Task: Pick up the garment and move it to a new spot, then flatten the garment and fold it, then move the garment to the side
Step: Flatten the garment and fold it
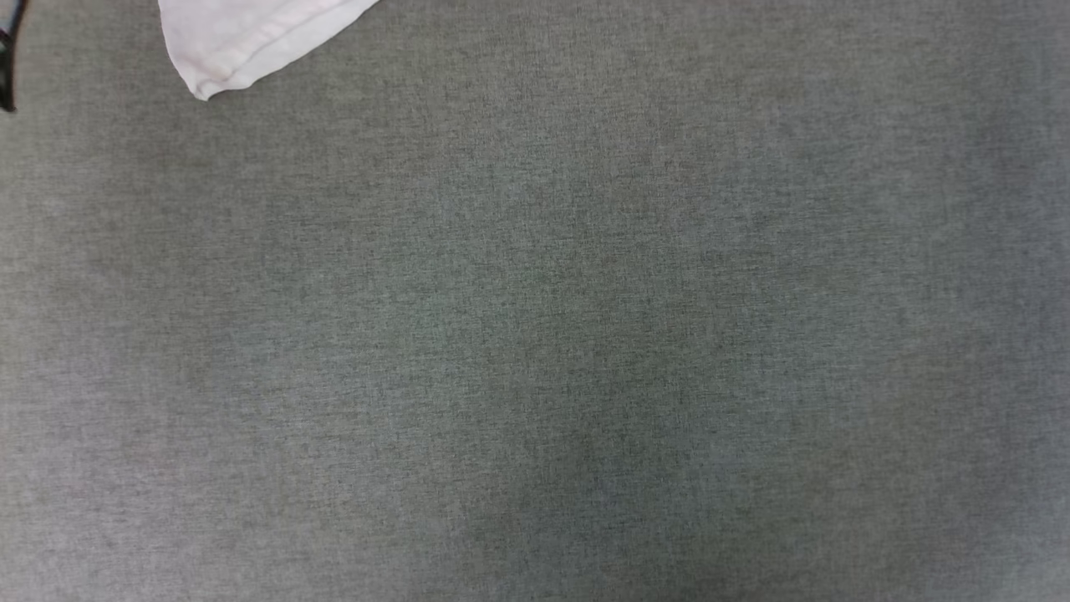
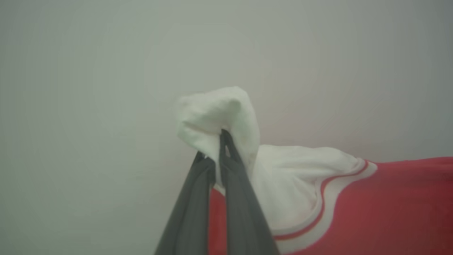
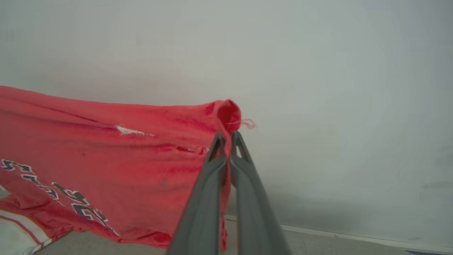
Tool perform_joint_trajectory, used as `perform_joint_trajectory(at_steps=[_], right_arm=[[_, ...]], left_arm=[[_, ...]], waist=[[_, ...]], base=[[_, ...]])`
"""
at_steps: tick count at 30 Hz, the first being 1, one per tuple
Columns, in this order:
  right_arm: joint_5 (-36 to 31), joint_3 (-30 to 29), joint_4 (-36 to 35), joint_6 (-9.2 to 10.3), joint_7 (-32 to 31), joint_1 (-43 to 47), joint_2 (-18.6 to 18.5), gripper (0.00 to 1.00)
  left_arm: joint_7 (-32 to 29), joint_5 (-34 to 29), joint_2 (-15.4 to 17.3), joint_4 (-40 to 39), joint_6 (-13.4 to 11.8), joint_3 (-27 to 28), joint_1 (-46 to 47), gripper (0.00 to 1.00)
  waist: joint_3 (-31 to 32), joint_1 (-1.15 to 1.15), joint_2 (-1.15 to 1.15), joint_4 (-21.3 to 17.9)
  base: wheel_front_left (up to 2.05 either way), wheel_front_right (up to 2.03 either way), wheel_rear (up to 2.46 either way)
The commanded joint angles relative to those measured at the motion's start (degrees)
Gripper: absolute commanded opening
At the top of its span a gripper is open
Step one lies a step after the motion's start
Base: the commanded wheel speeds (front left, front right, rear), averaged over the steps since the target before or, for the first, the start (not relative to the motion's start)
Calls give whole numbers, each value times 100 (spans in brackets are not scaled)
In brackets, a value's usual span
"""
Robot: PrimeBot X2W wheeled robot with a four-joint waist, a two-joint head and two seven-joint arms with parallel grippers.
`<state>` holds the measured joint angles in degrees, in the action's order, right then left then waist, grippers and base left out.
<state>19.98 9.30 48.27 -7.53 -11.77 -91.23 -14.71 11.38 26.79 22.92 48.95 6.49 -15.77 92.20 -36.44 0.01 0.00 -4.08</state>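
The garment is held up off the surface by both grippers. In the left wrist view my left gripper is shut on its white sleeve, and the garment stretches off to the right, red with red-white striped trim. In the right wrist view my right gripper is shut on a bunched red corner of the garment, which spreads to the left with black white-outlined lettering low on it. In the head view one white sleeve tip of the garment hangs in at the top left.
A grey fabric-covered table spreads across the head view. A dark object shows at the left edge. A pale wall stands behind the garment in both wrist views, and a strip of the table runs below it in the right wrist view.
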Motion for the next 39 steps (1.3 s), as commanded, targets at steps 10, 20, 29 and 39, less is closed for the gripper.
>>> perform_joint_trajectory(at_steps=[10, 20, 29, 39], right_arm=[[864, 932, 421, 7, 176, 942, -94, 0], [1684, 1657, 124, 8, 53, 3141, -393, 0], [2241, 1757, -408, 11, -190, 5247, -803, 0], [2129, 1055, -1531, 14, -666, 7431, -1146, 0]], left_arm=[[75, 733, -294, 968, 98, -149, -935, 0], [207, 1654, -313, 598, 96, -391, -3383, 0], [352, 1913, -115, -210, -105, -240, -6081, 0], [-372, 2226, 240, -2522, -1124, -130, -8685, 0]], waist=[[467, -1, 0, 131], [1735, -1, 0, 212], [2815, -1, 0, 160], [3490, -1, 0, 61]], base=[[0, 0, 0], [0, 0, 0], [0, 0, 0], [0, 0, 0]])
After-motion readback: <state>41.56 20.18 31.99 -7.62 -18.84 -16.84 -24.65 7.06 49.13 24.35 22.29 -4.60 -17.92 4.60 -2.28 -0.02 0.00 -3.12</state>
